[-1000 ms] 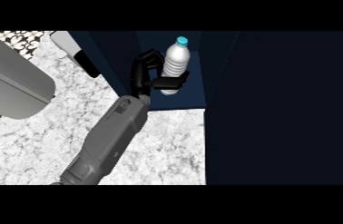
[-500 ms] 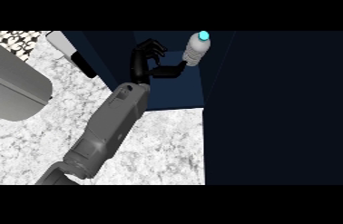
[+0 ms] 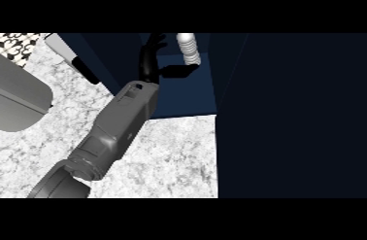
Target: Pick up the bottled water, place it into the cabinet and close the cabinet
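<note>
bottle (image 3: 188, 48) | now deeper inside cabinet (image 3: 183, 95) | left hand (image 3: 152, 57) fingers spread, thumb touching bottle | release underway

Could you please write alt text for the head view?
A grey forearm reaches from the lower left into a dark blue cabinet, its black hand beside an upright bottled water at the top edge. Speckled white counter lies below.

counter (image 3: 172, 156): we see white-grey speckled stone, marble-like, matt | cabinet (image 3: 179, 98): smooth dark blue panels, flat finish | bottled water (image 3: 189, 48): ribbed clear plastic, pale sheen | forearm (image 3: 118, 122): smooth grey plastic-looking shell, soft highlights | left hand (image 3: 152, 57): black, matt | rounded object at left: smooth grey, metal-like
</note>
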